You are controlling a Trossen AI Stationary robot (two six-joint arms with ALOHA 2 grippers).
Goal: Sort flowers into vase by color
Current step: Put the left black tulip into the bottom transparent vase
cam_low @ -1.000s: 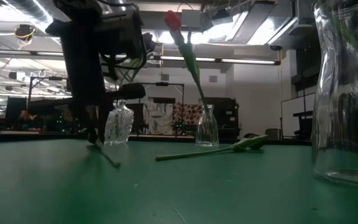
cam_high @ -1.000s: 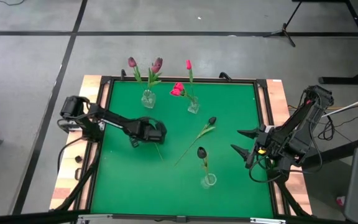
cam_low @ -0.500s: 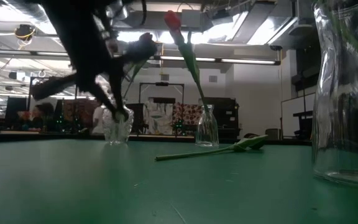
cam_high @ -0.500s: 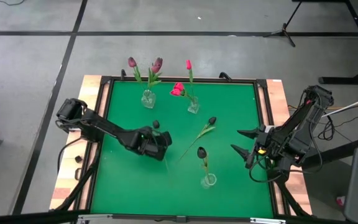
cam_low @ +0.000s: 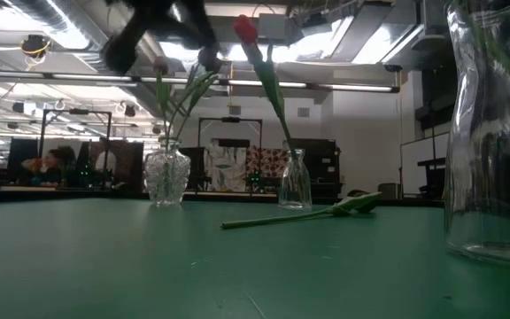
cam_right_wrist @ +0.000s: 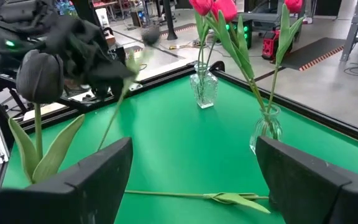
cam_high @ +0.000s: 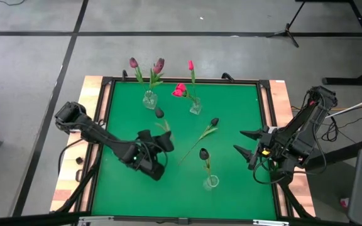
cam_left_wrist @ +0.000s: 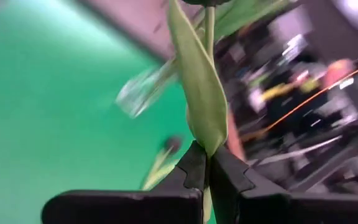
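My left gripper [cam_high: 160,143] is raised over the middle of the green table and shut on a dark-budded flower [cam_high: 159,113] with a green leaf [cam_left_wrist: 199,93]. A second dark flower [cam_high: 203,154] stands by its stem in the near glass vase [cam_high: 211,182]. A third [cam_high: 207,130] lies flat on the table. Two purple flowers [cam_high: 159,64] stand in the far-left vase [cam_high: 149,99]. Pink flowers [cam_high: 180,91] stand in the vase [cam_high: 195,108] beside it. My right gripper [cam_high: 247,144] waits open at the table's right side. My left gripper pinches the flower's green stem [cam_left_wrist: 207,163] between its two fingertips, just below the base of the leaf. The stem runs on past the fingertips, and the leaf and bud [cam_right_wrist: 149,36] stand beyond them. The whole flower is lifted clear of the table.
A raised black frame [cam_high: 181,80] borders the table, with wooden boards [cam_high: 281,94] outside it. The near vase [cam_low: 494,133] fills the right of the low view. Bare green mat [cam_high: 124,188] lies at the near left. The room behind holds shelves and equipment.
My left gripper has risen from the table, to the top of the low view, and has moved toward the near edge while turning. The dark flower, whose stem lay on the mat, is now lifted clear, with its bud pointing toward the far vases.
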